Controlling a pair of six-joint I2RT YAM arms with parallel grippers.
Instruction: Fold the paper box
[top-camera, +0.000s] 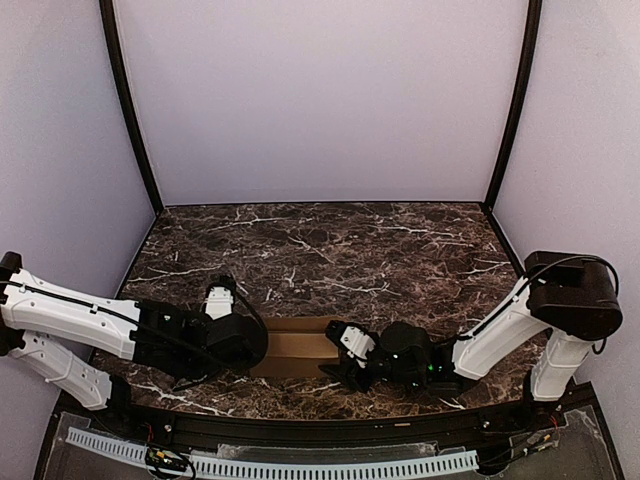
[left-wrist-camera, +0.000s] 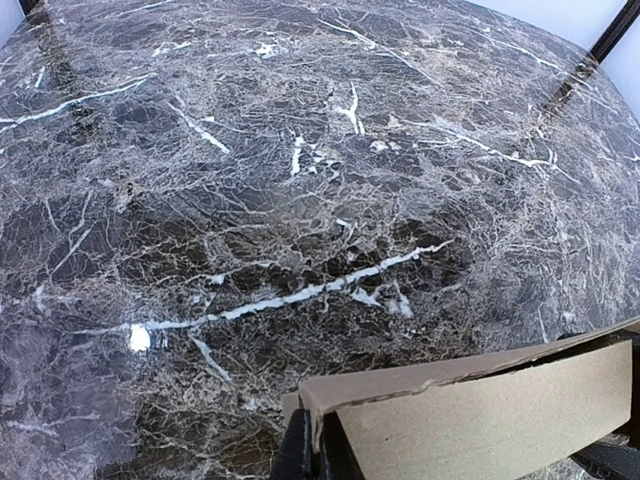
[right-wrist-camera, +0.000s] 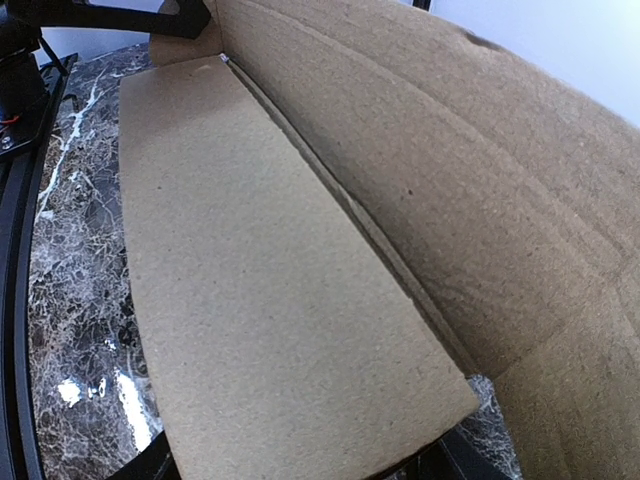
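My left end effector (top-camera: 260, 350) is clamped tight on the left end of the paper box (top-camera: 298, 345). In the left wrist view its dark fingers (left-wrist-camera: 298, 452) pinch a thin cardboard edge at the corner, and a tan flap (left-wrist-camera: 480, 410) runs off to the right from there.

My right end effector (top-camera: 336, 362) meets the box's other end. Its fingers (right-wrist-camera: 150, 468) stand partly spread, one at each side of a flat panel (right-wrist-camera: 280, 300). I cannot tell whether they squeeze it. A second panel (right-wrist-camera: 480, 180) rises at an angle from a crease along that panel's far edge.

The box lies between my two end effectors, close to the near edge of the tabletop (top-camera: 350, 250). Beyond it stretches dark brown marble with white veins, and then pale lilac walls (top-camera: 320, 100).
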